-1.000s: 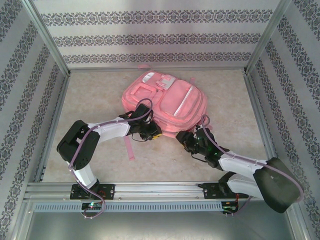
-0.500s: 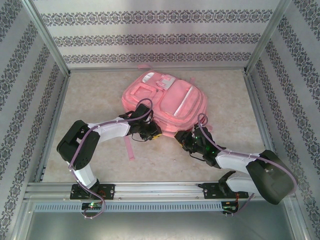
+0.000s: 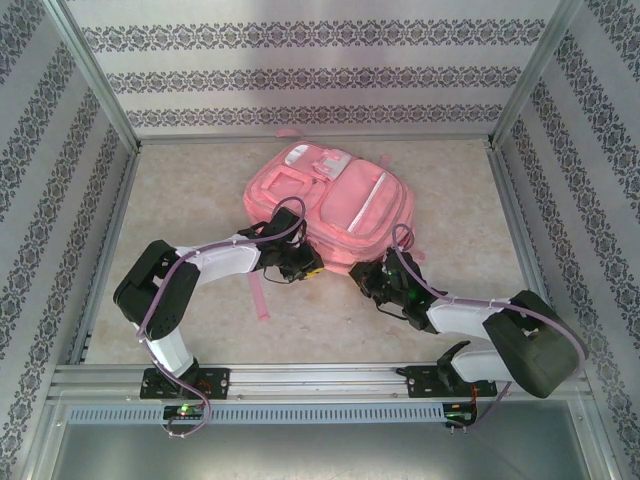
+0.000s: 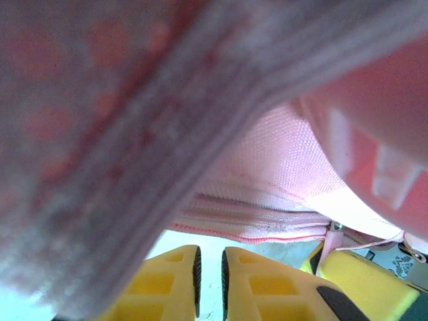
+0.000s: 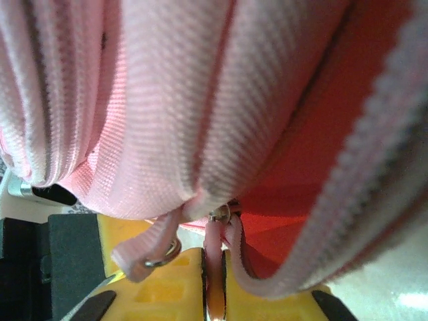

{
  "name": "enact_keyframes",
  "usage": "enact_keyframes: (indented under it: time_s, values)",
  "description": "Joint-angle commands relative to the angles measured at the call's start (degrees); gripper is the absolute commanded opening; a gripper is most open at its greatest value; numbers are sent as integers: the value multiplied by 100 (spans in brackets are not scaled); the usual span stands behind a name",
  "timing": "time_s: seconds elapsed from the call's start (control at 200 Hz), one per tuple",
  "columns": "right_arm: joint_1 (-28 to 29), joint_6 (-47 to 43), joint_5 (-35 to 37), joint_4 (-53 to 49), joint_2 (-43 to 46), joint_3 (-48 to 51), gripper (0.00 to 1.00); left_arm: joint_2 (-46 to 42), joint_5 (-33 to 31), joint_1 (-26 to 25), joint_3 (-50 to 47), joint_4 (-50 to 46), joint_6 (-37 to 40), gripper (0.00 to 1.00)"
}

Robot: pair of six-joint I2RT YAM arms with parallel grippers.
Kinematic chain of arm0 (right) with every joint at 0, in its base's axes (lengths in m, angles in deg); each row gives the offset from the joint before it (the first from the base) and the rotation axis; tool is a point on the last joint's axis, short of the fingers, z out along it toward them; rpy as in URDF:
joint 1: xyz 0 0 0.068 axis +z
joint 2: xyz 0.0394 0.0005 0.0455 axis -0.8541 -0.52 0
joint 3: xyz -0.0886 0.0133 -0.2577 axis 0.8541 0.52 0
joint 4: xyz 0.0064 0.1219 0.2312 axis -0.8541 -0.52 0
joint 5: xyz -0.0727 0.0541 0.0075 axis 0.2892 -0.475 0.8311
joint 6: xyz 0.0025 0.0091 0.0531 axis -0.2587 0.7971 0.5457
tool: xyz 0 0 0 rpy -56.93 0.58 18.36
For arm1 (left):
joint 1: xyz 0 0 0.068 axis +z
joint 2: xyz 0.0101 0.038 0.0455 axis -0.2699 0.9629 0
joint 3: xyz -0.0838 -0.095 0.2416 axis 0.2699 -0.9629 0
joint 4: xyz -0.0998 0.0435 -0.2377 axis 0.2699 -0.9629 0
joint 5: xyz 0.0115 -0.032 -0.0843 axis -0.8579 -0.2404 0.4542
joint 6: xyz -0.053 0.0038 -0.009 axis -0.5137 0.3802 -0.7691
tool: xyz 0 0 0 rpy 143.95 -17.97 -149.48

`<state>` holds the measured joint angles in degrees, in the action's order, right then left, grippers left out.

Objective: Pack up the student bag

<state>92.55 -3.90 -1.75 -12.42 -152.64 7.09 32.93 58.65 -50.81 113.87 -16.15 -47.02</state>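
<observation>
While the large pink fabric backpack [image 3: 335, 205] lies flat toward the far middle of the beige marbled table [image 3: 190, 190] in the overhead view, both arms reach over its near edge. The left gripper [image 3: 303, 268] sits at the near-left edge and the right gripper [image 3: 372, 283] at the near-right corner, their fingers too small and dark there to read. A thin pink strap [image 3: 260, 295] trails off the bag toward the near side. From the left wrist, a blurred band of pink fabric crosses most of the frame and hides much of the backpack [image 4: 281, 167]. Below it the left gripper's [image 4: 209, 261] yellow fingers [image 4: 167, 281] stand almost together with only a slit between them, and whether they pinch any cloth cannot be told. From the right wrist, the backpack [image 5: 167, 114] bulges close to the lens. The right gripper's [image 5: 214, 264] yellow fingers [image 5: 267, 294] are closed on a pink zip pull tab [image 5: 214, 294] hanging from a small metal ring [image 5: 219, 215]. The tab's lower end is cut off by the frame, and a second tab [image 5: 144, 257] dangles free just to the left.
</observation>
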Motion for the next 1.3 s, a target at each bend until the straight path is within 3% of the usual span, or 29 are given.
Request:
enact_keyframes:
  time_s: [0.0,0.595,0.769,0.899,1.044,1.174,1.294]
  values:
    - [-44,15,78,92,38,-83,9,55,25,88,-66,-33,137,16]
    - [-771,-114,-146,-1750,1929,524,0,-143,-171,942,-383,-199,155,16]
    - [-925,-855,-369,-2422,2222,230,0,-201,-147,1294,-225,-450,374,16]
    - [-595,-1302,-844,-2307,1685,-171,0,-128,-21,1688,85,-792,703,22]
    - [189,-1624,-706,-2065,934,-952,0,-153,76,2054,495,-1371,1149,38]
    - [692,-1810,-788,-1790,-12,-1823,0,-655,-50,2100,501,-1961,1387,48]
    - [938,-1749,-889,-1443,-766,-2464,0,-1449,-97,2101,-96,-2101,1036,53]
